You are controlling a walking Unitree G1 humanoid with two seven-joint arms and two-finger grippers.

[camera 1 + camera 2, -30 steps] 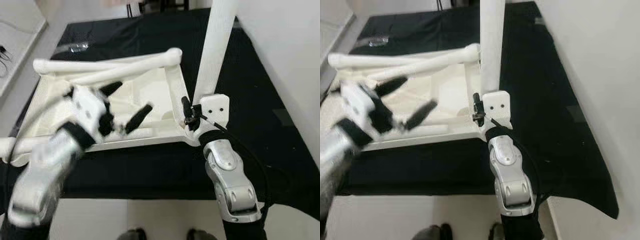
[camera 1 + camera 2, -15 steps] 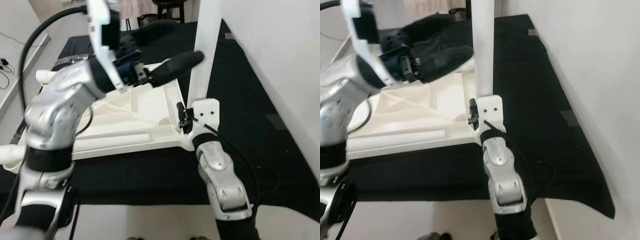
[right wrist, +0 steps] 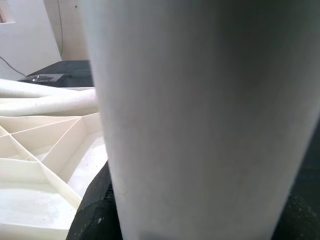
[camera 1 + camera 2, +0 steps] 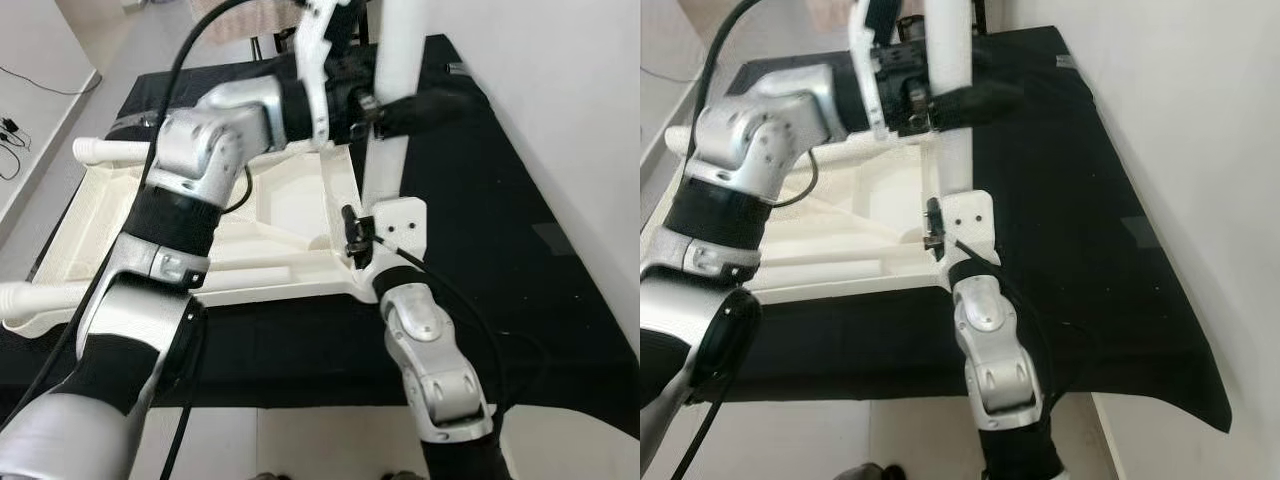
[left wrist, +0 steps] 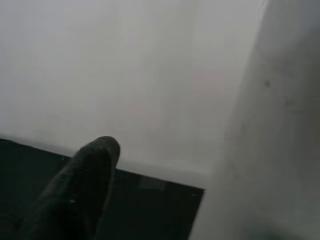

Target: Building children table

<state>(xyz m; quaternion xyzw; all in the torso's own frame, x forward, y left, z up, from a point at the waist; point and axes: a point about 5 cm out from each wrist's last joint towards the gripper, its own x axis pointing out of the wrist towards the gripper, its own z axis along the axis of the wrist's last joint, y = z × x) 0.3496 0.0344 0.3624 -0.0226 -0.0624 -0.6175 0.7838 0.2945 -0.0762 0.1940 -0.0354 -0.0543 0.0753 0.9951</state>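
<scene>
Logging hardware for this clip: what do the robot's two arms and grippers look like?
Both arms are silver metal segments joined by black bands and joints. The left arm carries a black cable looping over it and a white wrist bracket. The right arm has a thin black cable and a white wrist plate with two holes. The left gripper has long black fingers.

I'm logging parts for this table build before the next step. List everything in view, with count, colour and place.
Table top: one, white, lying upside down on the black cloth, ribbed underside up.
Upright leg: one, white, standing at the table top's near right corner.
Loose legs: at least two, white, lying across the table top's far and near left edges.
Cloth: one, black, under the table top.
Wall: white, on the right.
Left pincer: black fingers, at the upright leg, high up.
Right pincer: black fingers, at the base of the upright leg.
</scene>
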